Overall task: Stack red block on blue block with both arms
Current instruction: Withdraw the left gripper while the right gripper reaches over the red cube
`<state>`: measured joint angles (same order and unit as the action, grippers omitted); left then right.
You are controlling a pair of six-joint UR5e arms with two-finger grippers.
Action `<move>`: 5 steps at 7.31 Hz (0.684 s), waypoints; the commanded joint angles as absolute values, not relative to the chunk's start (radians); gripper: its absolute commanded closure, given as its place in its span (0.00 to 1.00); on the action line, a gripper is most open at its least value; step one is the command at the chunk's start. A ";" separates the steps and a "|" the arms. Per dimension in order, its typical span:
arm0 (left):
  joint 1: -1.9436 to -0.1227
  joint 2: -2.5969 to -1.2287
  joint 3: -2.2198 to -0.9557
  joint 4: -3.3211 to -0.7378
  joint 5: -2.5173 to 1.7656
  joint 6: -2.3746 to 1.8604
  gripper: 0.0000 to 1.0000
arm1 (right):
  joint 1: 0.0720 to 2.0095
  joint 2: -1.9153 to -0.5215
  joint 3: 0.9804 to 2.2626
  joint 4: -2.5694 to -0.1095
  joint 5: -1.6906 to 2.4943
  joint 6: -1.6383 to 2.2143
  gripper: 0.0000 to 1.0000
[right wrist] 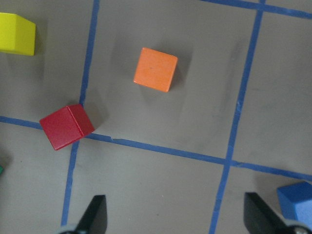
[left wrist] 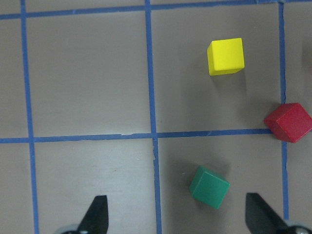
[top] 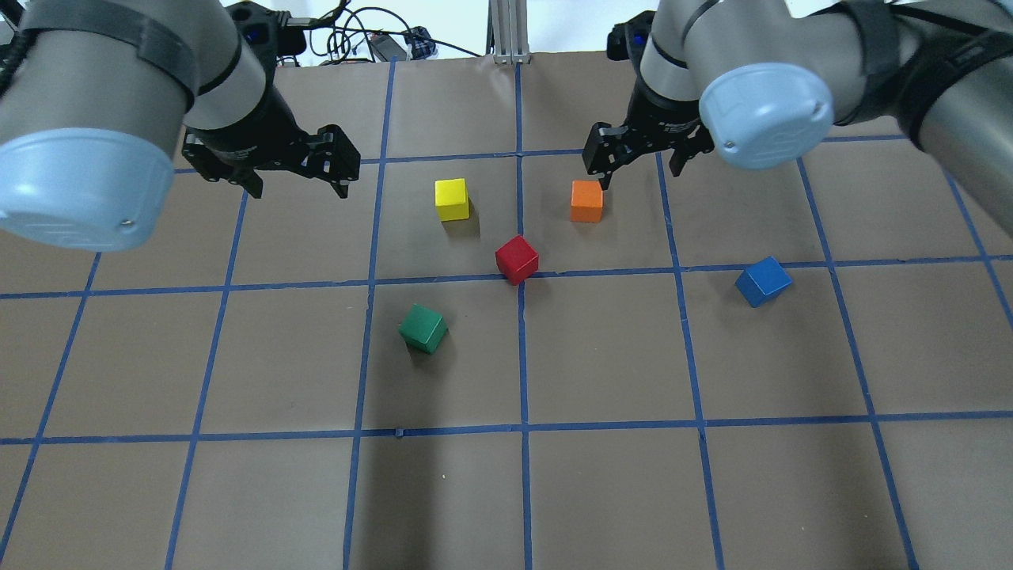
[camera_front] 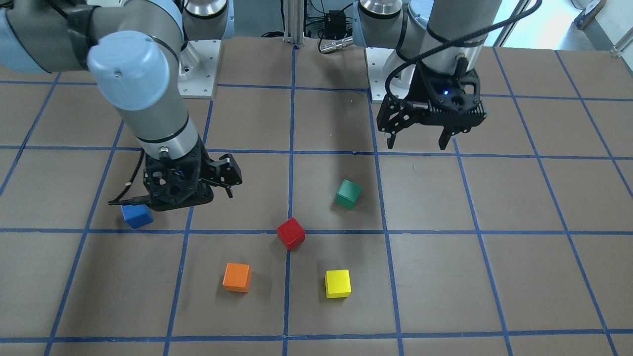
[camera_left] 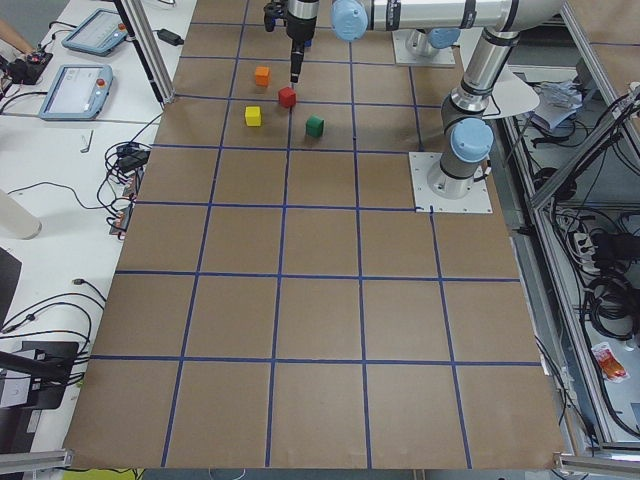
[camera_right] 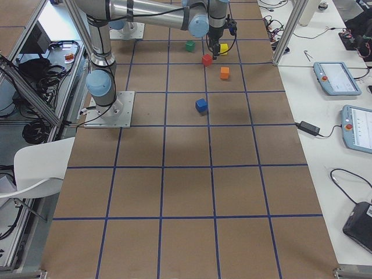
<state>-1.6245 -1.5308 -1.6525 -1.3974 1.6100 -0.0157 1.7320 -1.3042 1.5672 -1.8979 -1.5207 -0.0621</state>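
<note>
The red block (camera_front: pixel 290 233) sits on a blue tape crossing near the table's middle; it also shows in the overhead view (top: pixel 517 259) and both wrist views (left wrist: pixel 288 122) (right wrist: pixel 66 126). The blue block (camera_front: pixel 136 215) (top: pixel 763 281) lies apart on the robot's right side, at the lower right edge of the right wrist view (right wrist: pixel 296 200). My left gripper (camera_front: pixel 417 146) (top: pixel 301 192) is open and empty, hovering above the table, away from both blocks. My right gripper (camera_front: pixel 170 198) (top: pixel 643 177) is open and empty, hovering between the orange and blue blocks.
An orange block (top: pixel 586 200), a yellow block (top: pixel 452 199) and a green block (top: pixel 423 328) lie around the red block. The brown table (top: pixel 601 491) carries a blue tape grid. The arm base plates (camera_front: pixel 198 69) stand at the robot's side.
</note>
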 commanded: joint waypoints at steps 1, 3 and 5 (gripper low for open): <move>-1.611 -1.509 -1.597 -1.520 1.612 -0.003 0.00 | 1.822 -1.241 1.569 -1.970 -1.522 -0.080 0.00; -1.603 -1.535 -1.580 -1.517 1.591 -0.006 0.00 | 1.865 -1.194 1.569 -1.988 -1.520 -0.110 0.00; -1.601 -1.569 -1.516 -1.546 1.591 -0.011 0.00 | 1.904 -1.135 1.571 -2.075 -1.520 -0.113 0.00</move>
<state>-1.6024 -1.5439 -1.5596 -1.5255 1.5931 -0.0054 1.8795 -1.1727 1.5702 -2.0249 -1.5208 -0.1075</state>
